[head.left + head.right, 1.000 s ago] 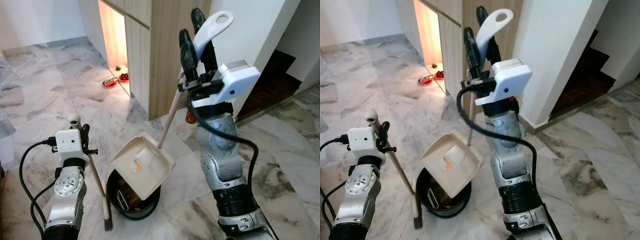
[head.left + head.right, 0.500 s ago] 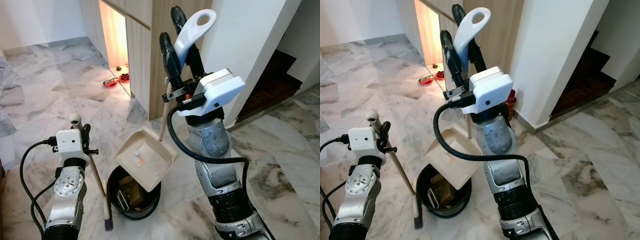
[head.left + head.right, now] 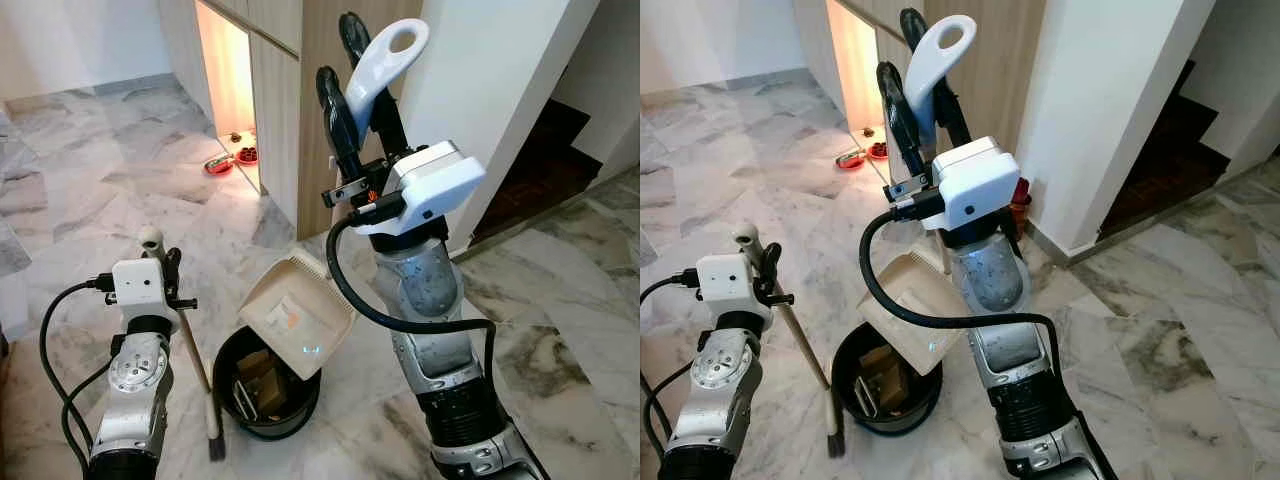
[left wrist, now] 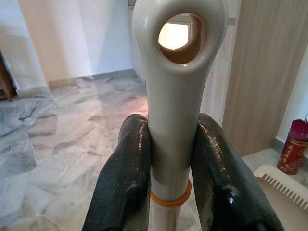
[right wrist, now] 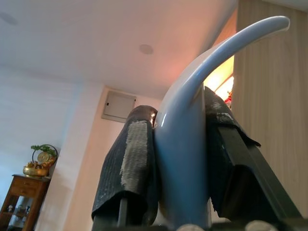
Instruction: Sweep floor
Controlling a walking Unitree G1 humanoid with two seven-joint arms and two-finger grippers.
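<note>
The right tool point(image 3: 352, 75) is raised high, its two black fingers point(image 5: 129, 163) clamped on the pale looped handle of the dustpan point(image 3: 297, 312), and the wooden shaft runs down from there to the beige pan, which is tipped steeply over the black bin point(image 3: 266, 384) so its open mouth points down into it. Inside the bin sit bits of brown and pale rubbish, hard to name from up here. On the other side, the left tool point(image 4: 168, 190) is closed tight around the cream loop-ended handle of the broom point(image 3: 192, 345), an orange ring showing just under the fingers point(image 4: 129, 183); the broom stands nearly upright with its dark bristles resting on the marble floor point(image 3: 90, 200), just beside the bin. Behind all this stands a wooden cabinet point(image 3: 300, 110) with a warmly lit recess, and small red dishes point(image 3: 232, 160) lie on the floor at its foot. A red cylindrical holder point(image 4: 294, 153) stands by the cabinet corner, next to the white wall point(image 3: 500, 90).
</note>
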